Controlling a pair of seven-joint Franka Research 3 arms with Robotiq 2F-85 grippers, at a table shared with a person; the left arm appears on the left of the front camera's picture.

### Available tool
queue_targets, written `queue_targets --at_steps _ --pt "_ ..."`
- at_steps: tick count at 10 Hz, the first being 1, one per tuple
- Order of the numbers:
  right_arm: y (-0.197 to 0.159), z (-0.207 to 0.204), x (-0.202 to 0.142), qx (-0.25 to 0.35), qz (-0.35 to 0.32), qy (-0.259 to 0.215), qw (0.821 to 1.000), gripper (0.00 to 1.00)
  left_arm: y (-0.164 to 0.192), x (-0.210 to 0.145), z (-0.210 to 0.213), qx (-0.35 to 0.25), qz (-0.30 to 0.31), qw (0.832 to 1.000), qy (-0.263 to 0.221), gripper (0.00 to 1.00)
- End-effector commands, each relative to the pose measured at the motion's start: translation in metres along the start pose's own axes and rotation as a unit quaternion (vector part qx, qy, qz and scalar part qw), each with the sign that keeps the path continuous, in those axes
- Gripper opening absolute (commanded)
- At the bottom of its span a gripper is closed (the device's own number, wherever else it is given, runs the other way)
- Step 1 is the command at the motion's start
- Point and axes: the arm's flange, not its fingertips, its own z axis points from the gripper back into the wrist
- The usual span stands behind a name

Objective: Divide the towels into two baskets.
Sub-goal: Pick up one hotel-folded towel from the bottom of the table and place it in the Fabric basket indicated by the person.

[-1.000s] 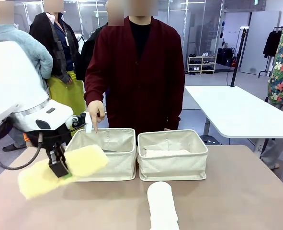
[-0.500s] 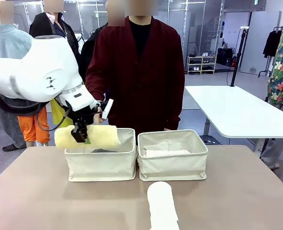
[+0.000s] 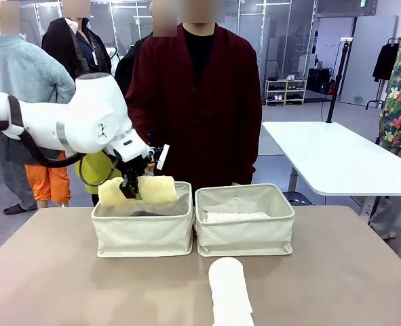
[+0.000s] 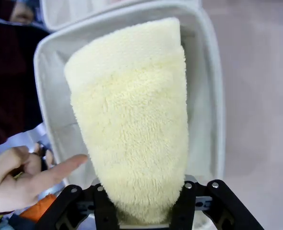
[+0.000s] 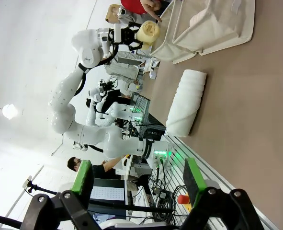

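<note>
Moved rightward, pale yellow towel [image 3: 156,190] hangs over left basket [image 3: 143,234] — left gripper [image 3: 130,193] clamped on it; its wrist view adds a person's pointing hand [image 4: 16,175].

white side table [image 3: 336,159] right | shelf rack [image 3: 285,90] behind | glass partitions [image 3: 268,34] | grey floor [image 3: 281,117]

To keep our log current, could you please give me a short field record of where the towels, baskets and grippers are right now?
Left gripper: shut on the pale yellow towel, above the left basket
Right gripper: open, nothing between its fingers
Right basket: a pale towel inside
White towel: lying on the table, on the robot's side of both baskets
Person's hand: pointing at the left basket
</note>
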Motion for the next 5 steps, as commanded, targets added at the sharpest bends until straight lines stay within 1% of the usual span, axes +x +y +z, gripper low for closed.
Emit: queue_targets --at_steps 1,2,3,5 --pt "0.005 0.0 0.0 -0.002 -0.005 0.001 1.0 0.95 0.011 0.001 -0.017 0.052 0.024 0.998 0.013 0.67" --pt "0.005 0.0 0.0 -0.002 -0.005 0.001 1.0 0.95 0.013 0.001 -0.023 0.053 0.025 0.998 0.014 0.91" --pt "0.005 0.0 0.0 -0.002 -0.005 0.001 1.0 0.95 0.014 0.001 -0.026 0.067 0.027 0.997 0.031 0.99" --pt "0.005 0.0 0.0 -0.002 -0.005 0.001 1.0 0.95 0.01 0.0 -0.027 0.076 0.035 0.996 0.038 1.0"
